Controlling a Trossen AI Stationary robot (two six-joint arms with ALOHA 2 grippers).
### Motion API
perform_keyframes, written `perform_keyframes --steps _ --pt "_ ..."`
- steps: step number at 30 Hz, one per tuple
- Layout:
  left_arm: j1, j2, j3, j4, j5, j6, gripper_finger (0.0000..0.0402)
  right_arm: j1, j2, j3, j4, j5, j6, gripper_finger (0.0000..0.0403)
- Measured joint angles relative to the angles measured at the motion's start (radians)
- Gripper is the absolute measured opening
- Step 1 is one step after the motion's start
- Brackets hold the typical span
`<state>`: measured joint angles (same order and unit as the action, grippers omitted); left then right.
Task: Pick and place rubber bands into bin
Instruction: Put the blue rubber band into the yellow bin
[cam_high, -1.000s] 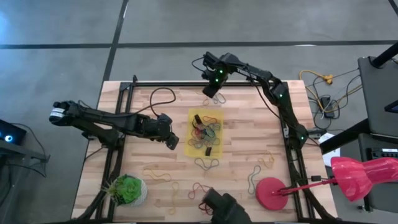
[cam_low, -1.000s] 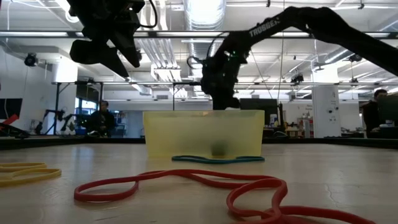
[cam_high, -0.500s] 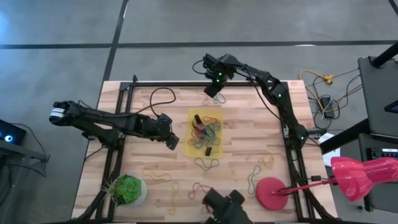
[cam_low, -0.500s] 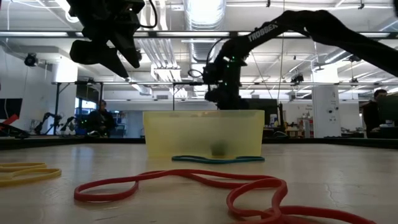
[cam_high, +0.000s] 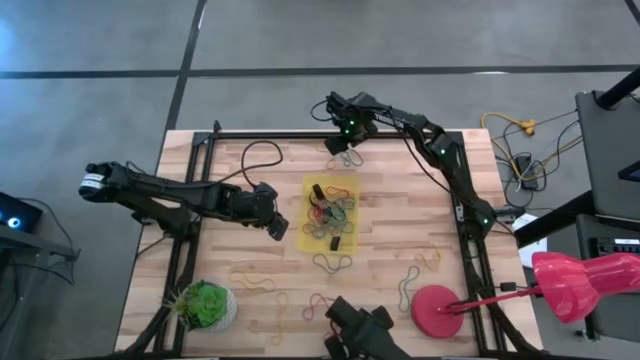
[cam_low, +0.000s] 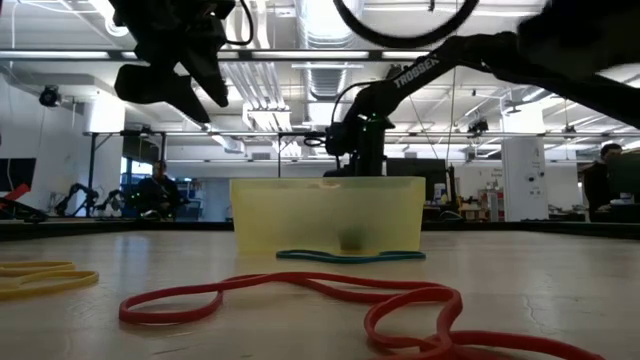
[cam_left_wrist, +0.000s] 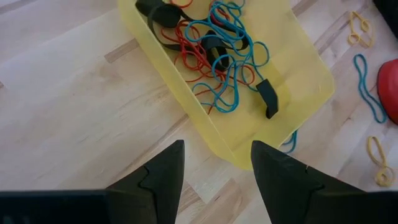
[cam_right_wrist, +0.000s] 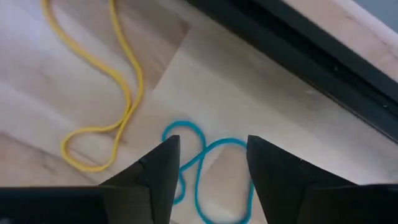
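Right gripper (cam_right_wrist: 208, 163) poised with fingers spread over a blue rubber band (cam_right_wrist: 205, 165) at the far edge of the worktop (cam_high: 400, 200), a yellow rubber band (cam_right_wrist: 99, 93) lying just beside it. Nothing grasped; blue loop flat on the wood between the 2 fingers. In the high view, right gripper (cam_high: 345, 148) close to the yellow bin (cam_high: 352, 182), which sits mid-worktop and already holds a tangle of red, blue and black bands. Left gripper (cam_left_wrist: 214, 165) hovering released and empty near the bin's (cam_left_wrist: 311, 74) corner, holding nothing.

Likely risks from here: thin, floppy loop slipping out from under the fingers on closing, or only 1 strand pinched and the band springing free on the lift. Possible snag of the neighbouring yellow band too, dragging it along. Dark frame rail (cam_right_wrist: 298, 56) close behind, so an off-line descent could strike it. Short carry back to the bin, with a loose band liable to drop short among other bands (cam_high: 330, 262) scattered on the near side.
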<state>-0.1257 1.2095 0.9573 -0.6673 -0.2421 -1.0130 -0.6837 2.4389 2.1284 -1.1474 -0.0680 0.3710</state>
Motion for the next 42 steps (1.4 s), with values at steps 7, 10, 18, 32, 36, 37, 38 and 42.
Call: perform_keyframes --steps 7,10,18,32,36,37,38,42 --pt "0.0 0.0 0.0 0.01 0.001 0.0 0.017 0.0 0.031 0.002 -0.003 0.019 0.054 0.0156" --pt "0.0 0.0 0.0 0.009 0.002 0.003 0.017 0.003 0.036 0.002 -0.003 0.019 0.085 0.0137" --pt "0.0 0.0 0.0 0.006 0.002 0.006 0.017 0.002 0.037 0.002 -0.012 0.019 0.093 0.0073" --pt "0.0 0.0 0.0 0.006 0.002 0.017 0.017 0.003 0.039 0.012 -0.122 -0.041 -0.068 0.0008" --pt "-0.001 0.0 0.0 0.007 0.003 0.029 0.017 0.006 0.006 0.027 -0.159 -0.041 -0.109 0.0008" --pt "-0.001 0.0 -0.001 0.007 0.003 0.033 0.017 0.008 -0.012 0.032 -0.162 -0.041 -0.115 0.0008" --pt "-0.001 0.0 -0.001 0.006 0.003 0.036 0.017 0.011 -0.03 0.038 -0.168 -0.041 -0.121 0.0008" --pt "0.0 0.0 -0.001 0.007 0.003 0.06 0.017 0.036 -0.101 0.044 -0.166 -0.048 -0.145 0.0008"
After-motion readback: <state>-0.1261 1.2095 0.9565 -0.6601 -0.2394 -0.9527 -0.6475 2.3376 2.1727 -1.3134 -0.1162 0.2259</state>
